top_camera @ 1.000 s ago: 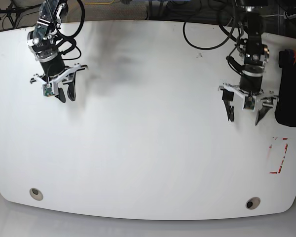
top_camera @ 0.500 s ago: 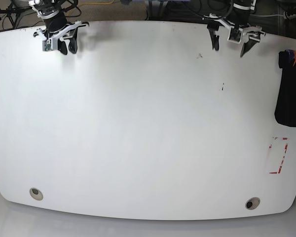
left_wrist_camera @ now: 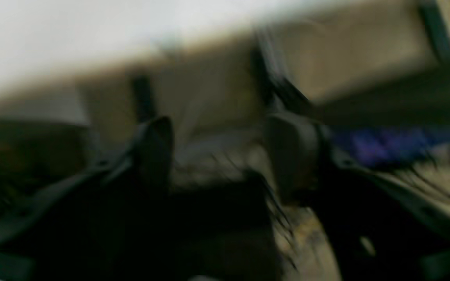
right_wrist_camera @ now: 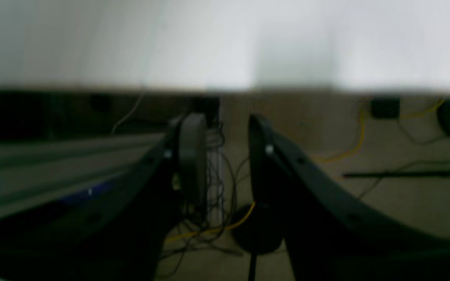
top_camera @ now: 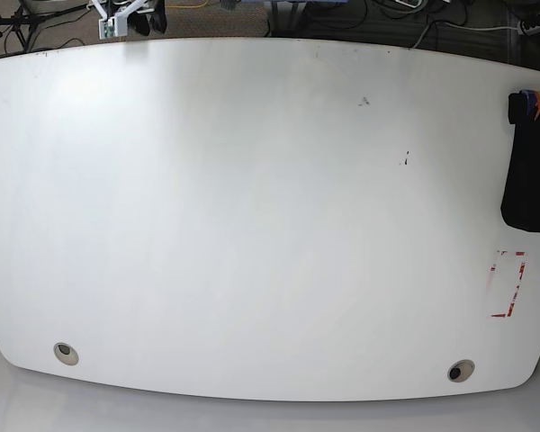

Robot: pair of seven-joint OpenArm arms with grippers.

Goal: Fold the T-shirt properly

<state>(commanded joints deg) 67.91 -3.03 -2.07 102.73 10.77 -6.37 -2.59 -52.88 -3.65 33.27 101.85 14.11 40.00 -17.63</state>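
The T-shirt (top_camera: 530, 171) is a black bundle with a yellow-orange print, lying at the far right edge of the white table (top_camera: 252, 225) and partly cut off by the frame. My right gripper (top_camera: 149, 22) is pulled back beyond the table's far left corner. In the right wrist view, my right gripper (right_wrist_camera: 225, 152) is open and empty over the floor. In the blurred left wrist view, my left gripper (left_wrist_camera: 221, 152) has its fingers apart with nothing between them. It is out of the base view.
A red-marked rectangle (top_camera: 508, 283) is on the table near the right edge, below the T-shirt. Two round holes (top_camera: 66, 353) (top_camera: 461, 370) sit near the front edge. Cables (right_wrist_camera: 217, 230) lie on the floor behind the table.
Both arms have drawn back from over the table to beyond its far edge. The left arm has left the base view. The T-shirt has not moved.
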